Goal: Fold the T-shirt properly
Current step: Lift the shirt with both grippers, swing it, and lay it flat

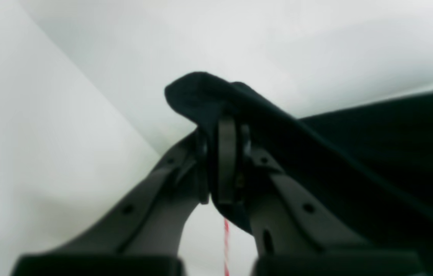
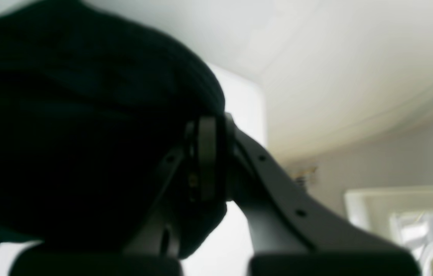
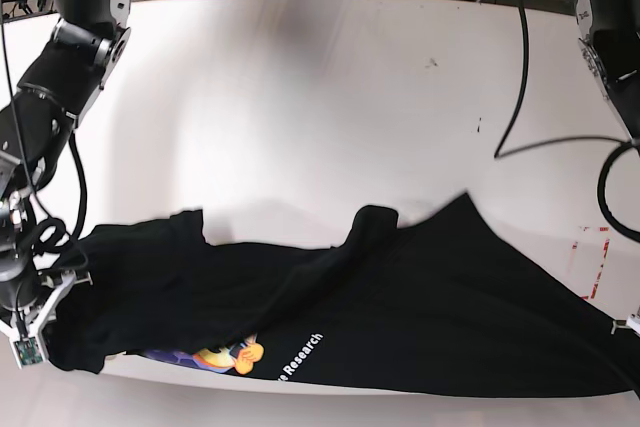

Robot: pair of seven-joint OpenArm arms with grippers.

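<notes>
Base view: T-shirt (image 3: 400, 317) stretches between both clamped end effectors.

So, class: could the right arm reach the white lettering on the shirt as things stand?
Probably not yet: the right gripper is shut on the T-shirt at its edge, so it would have to let go before reaching the white lettering.
</notes>
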